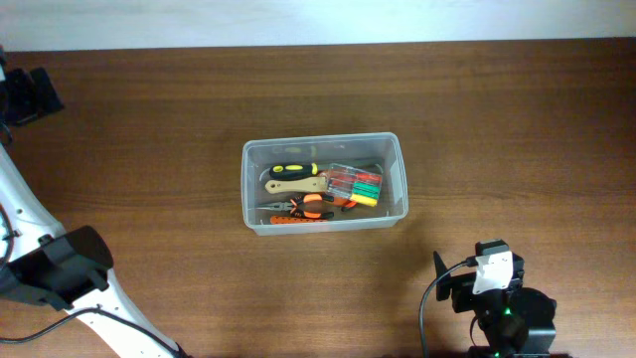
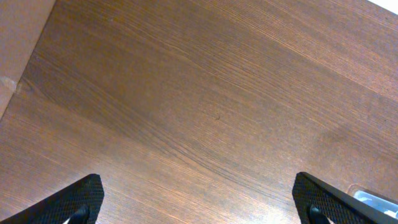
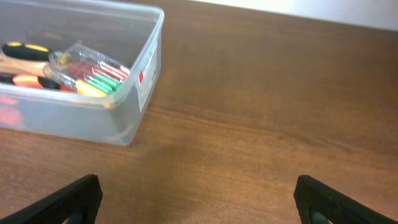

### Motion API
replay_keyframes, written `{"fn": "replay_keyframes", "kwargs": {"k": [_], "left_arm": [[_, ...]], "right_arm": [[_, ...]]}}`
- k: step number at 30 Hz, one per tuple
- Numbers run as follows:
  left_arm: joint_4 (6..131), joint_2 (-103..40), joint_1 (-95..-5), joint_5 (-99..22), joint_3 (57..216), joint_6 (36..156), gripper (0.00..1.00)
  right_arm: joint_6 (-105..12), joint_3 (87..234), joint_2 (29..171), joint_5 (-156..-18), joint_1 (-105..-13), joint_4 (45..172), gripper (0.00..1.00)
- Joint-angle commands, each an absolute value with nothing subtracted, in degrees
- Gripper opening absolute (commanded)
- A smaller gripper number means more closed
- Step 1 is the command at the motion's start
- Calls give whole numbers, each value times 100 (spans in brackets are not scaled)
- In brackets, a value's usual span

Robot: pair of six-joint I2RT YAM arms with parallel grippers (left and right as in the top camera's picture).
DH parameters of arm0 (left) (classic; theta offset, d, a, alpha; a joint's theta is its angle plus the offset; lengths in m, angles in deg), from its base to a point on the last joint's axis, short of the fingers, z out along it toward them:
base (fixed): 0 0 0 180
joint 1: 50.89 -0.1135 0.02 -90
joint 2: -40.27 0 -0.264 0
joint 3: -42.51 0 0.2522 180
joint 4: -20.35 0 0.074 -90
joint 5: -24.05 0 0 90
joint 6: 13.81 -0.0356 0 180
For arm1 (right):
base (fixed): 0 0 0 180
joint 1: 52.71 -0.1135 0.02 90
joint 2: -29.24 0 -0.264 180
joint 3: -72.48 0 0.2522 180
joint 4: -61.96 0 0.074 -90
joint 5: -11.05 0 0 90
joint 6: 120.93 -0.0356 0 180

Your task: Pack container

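Note:
The clear plastic container (image 1: 397, 189) stands at the table's middle. It holds a small clear case of coloured screwdrivers (image 1: 356, 184), a wooden-handled tool, another tool with a black and yellow grip (image 1: 295, 177) and orange-handled pliers (image 1: 310, 206). The right wrist view shows the container (image 3: 146, 68) at upper left with the screwdriver case (image 3: 93, 74) inside. My right gripper (image 3: 199, 202) is open and empty over bare wood, near the table's front right. My left gripper (image 2: 199, 202) is open and empty over bare wood at the far left. The container's corner (image 2: 373, 198) peeks in at the left wrist view's lower right.
The left arm's white links and black joint (image 1: 60, 268) lie along the table's left side. The right arm's base (image 1: 502, 308) sits at the front right. A pale wall strip (image 1: 318, 20) runs behind the table's far edge.

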State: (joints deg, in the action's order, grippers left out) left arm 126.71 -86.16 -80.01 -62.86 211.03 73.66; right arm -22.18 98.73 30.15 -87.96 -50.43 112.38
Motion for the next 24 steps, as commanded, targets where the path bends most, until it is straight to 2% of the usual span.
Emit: {"fn": "replay_keyframes", "kwargs": {"k": [1, 24], "left_arm": [[12675, -8561, -8030, -6227, 21086, 7405, 99], [12675, -8561, -8030, -6227, 21086, 7405, 99]], "right_arm": [[-2288, 9729, 2943, -8864, -4995, 11173, 98], [-2288, 9545, 2943, -8864, -4995, 11188, 99]]}}
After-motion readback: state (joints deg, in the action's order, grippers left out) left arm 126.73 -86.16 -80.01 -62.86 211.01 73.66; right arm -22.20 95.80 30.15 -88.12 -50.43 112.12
